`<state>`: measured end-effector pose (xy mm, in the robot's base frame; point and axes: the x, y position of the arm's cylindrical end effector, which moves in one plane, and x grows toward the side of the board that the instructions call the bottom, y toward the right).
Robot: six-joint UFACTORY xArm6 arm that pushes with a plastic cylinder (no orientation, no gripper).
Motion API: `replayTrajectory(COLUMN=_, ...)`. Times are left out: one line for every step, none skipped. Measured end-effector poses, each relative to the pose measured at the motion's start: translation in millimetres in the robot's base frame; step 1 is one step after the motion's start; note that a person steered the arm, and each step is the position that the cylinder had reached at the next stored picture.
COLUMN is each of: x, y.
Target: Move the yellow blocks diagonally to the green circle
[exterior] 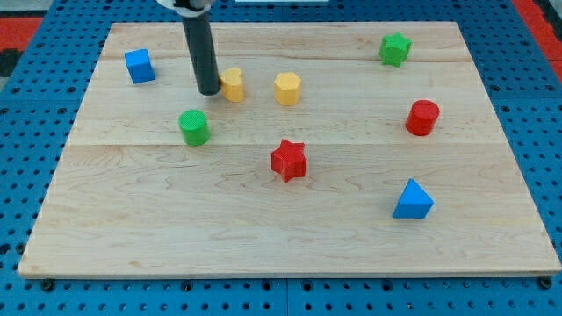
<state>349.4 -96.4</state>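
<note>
Two yellow blocks sit in the upper middle of the wooden board [290,237]: a yellow heart-like block [233,84] and a yellow hexagon [287,89] to its right. My tip [208,90] stands just left of the yellow heart-like block, touching or nearly touching it. The green circle [194,126], a short green cylinder, lies below and slightly left of my tip, a short gap away.
A blue cube [139,66] is at the upper left. A green star [395,49] is at the upper right. A red cylinder [422,117] is at the right. A red star [288,160] is in the middle. A blue triangle [412,200] is at the lower right.
</note>
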Motion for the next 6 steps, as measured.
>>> replayTrajectory(x=-51.0, y=2.1)
replayTrajectory(x=-60.6, y=37.2)
replayTrajectory(x=-10.1, y=25.2)
replayTrajectory(x=-45.1, y=56.9)
replayTrajectory(x=-49.0, y=146.0)
replayTrajectory(x=-20.7, y=109.8)
